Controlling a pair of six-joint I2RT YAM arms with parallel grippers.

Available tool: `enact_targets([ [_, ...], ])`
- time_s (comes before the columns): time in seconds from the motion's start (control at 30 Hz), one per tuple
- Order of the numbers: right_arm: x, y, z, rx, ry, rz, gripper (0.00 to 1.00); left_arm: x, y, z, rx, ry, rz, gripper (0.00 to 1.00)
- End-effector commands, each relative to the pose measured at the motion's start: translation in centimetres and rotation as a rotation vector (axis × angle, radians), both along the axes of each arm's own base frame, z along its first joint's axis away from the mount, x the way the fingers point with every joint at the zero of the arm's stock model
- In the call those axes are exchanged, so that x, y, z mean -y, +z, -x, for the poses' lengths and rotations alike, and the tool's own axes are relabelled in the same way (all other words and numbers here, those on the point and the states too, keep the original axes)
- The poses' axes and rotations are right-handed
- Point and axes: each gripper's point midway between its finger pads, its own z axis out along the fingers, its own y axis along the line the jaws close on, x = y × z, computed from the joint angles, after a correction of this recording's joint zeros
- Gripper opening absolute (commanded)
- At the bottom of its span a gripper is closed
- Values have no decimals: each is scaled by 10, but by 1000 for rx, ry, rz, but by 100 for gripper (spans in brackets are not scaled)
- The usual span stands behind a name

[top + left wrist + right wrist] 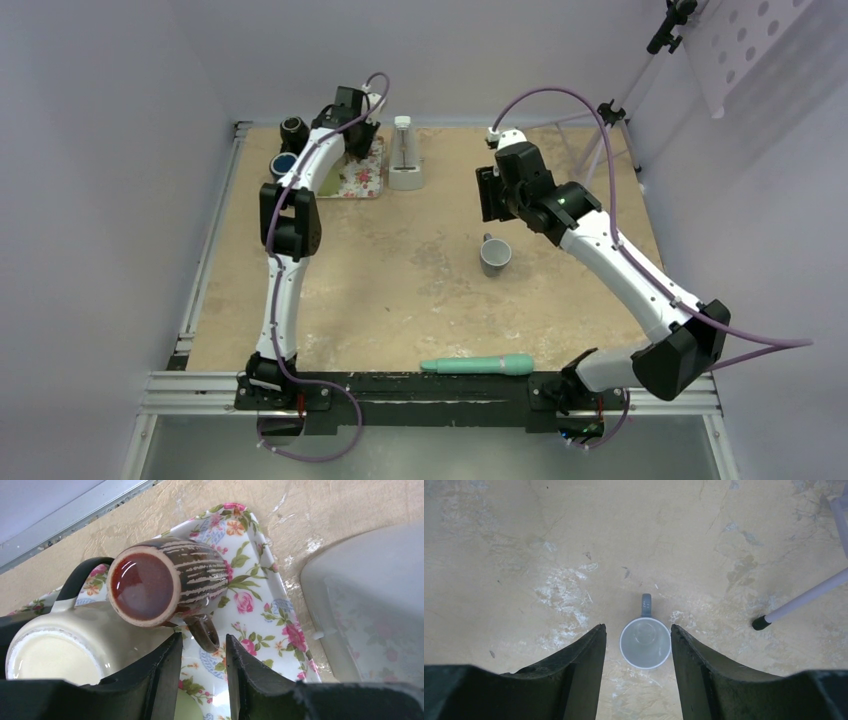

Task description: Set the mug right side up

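Three mugs show, each of a different make. The brown mug (200, 577) is glazed stoneware with cream streaks down its side. It stands upside down on the flowered tray (260, 600) at the far left of the table, its glossy reddish round face turned up to the left wrist camera. That face is its base. Its stubby handle (204, 632) points into the mouth of the left gripper (202, 647), whose black jaws stand apart with tray showing between them; contact with the handle cannot be judged.

Touching the brown mug is a smooth cream mug (100, 630) with a black handle (80, 575), partly hidden behind a finger. Just beside the tray is a white metronome (370, 605), cut off at the frame edge.

Near the table's middle, the plain gray mug (645, 642) stands upright, its mouth up. The right gripper (638, 630) hovers over it with jaws wide and nothing held.

Worn, scuffed tan board covers the table (400, 280), which is patched with pale blotches and walled in lavender. Two dark cups (293, 128) sit at the far left corner, too small to detail. A teal cylinder (478, 366) lies at the near edge, and a tripod leg (804, 597) ends in a black foot.
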Motion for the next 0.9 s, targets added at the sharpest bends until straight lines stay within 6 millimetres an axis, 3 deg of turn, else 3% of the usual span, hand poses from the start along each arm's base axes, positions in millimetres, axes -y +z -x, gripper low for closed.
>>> enact_targets([
  [0.0,9,33,-2,90,-43,-26,54,-14,9,5,1,14,-58,42],
  [0.17,12,35,-2,114,-39,-13,54,-14,-2,18,-61,-16,-61,45],
  [0.33,12,37,-4,120,-34,-1,54,-17,-3,9,-53,5,-81,47],
  [0.53,17,39,-2,128,-40,12,55,-15,11,-12,47,-22,-108,46],
  [0.77,24,46,2,154,-58,10,55,-12,15,-22,103,-98,-160,35],
  [0.87,26,48,3,154,-64,14,55,2,10,-14,75,-206,-136,33],
])
